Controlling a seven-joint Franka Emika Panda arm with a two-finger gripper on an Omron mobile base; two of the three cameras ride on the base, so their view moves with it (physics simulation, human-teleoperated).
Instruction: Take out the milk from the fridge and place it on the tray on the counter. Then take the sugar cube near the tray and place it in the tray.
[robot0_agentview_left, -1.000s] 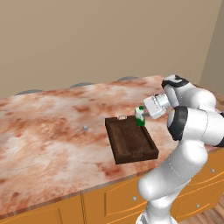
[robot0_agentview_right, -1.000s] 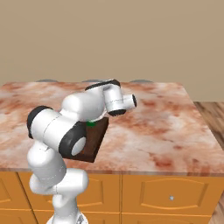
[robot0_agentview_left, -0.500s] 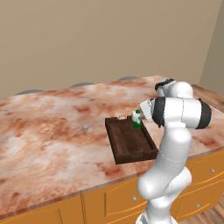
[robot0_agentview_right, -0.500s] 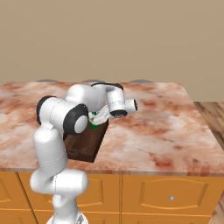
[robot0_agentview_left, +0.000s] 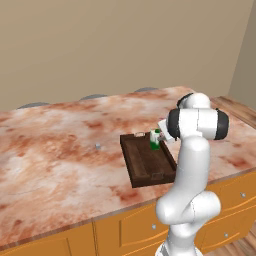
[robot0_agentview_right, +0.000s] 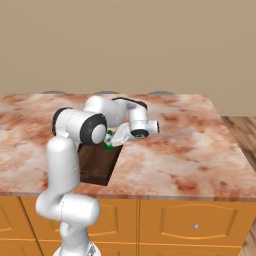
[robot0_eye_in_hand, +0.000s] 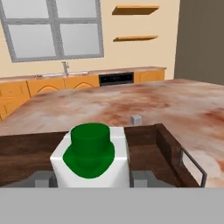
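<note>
Over the far right end of the tray (robot0_agentview_left: 145, 162), the hand (robot0_agentview_right: 111, 144) is gripping the milk (robot0_agentview_left: 155, 139), fingers (robot0_eye_in_hand: 42, 178) clamped on both sides of the carton. Hand view is looking down on the green cap with the carton body between the grey pads. Milk is sitting upright, low inside the tray's rim; can't tell if its base is touching the tray floor. Tray is lying on the table (robot0_agentview_left: 55, 160) near the front edge, long side running near-to-far. Sugar cube (robot0_eye_in_hand: 136, 119) is sitting on the table just beyond the tray's far rim in the hand view, apart from the tray; in the left base view it's showing as a tiny speck (robot0_agentview_left: 97, 146) left of the tray. Arm is reaching in from the right of the tray, wrist roughly level.
</note>
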